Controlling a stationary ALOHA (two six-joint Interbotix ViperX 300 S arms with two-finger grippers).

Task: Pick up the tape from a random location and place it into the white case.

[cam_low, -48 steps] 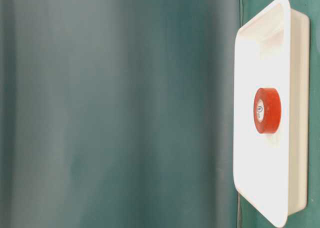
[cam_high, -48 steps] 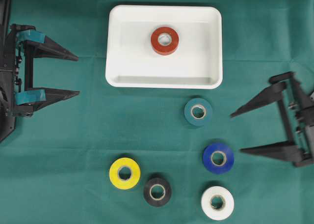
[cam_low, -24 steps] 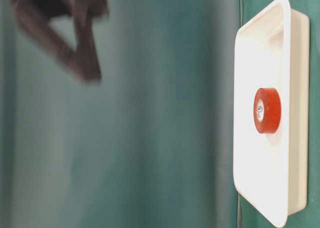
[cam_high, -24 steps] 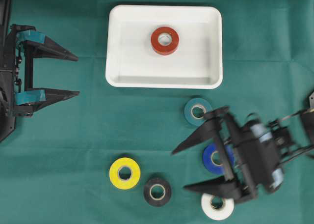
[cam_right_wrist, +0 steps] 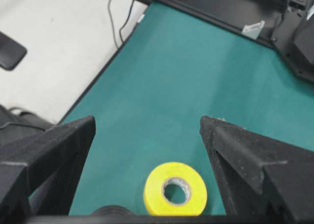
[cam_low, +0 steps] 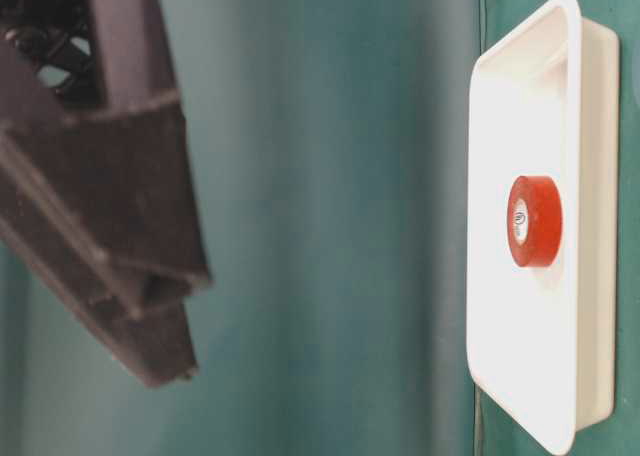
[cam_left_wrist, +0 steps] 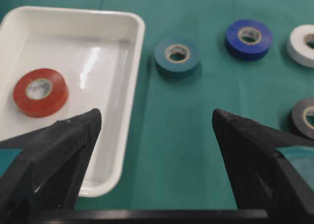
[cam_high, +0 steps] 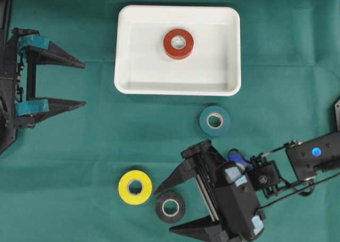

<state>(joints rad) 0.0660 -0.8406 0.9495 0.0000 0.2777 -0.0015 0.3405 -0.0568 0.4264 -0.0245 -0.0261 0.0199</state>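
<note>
One red tape roll (cam_high: 178, 43) lies flat inside the white case (cam_high: 230, 51), while five more rolls sit on the green cloth (cam_high: 79, 162): teal (cam_high: 214, 120), yellow (cam_high: 135, 187), black (cam_high: 170, 207), blue (cam_left_wrist: 248, 39) and white (cam_left_wrist: 303, 45). The right gripper (cam_high: 162, 210), jaws spread wide and holding nothing, hangs over the black roll and hides the white roll and part of the blue one from overhead. The left gripper (cam_high: 82, 84) waits wide open and empty at the left edge, well apart from every roll.

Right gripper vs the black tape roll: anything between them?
Nothing visible. In the overhead view the right gripper is open, and the black tape roll shows between its fingertips, with only green cloth around it. The yellow roll lies just beside it, up-left, not in between.
</note>
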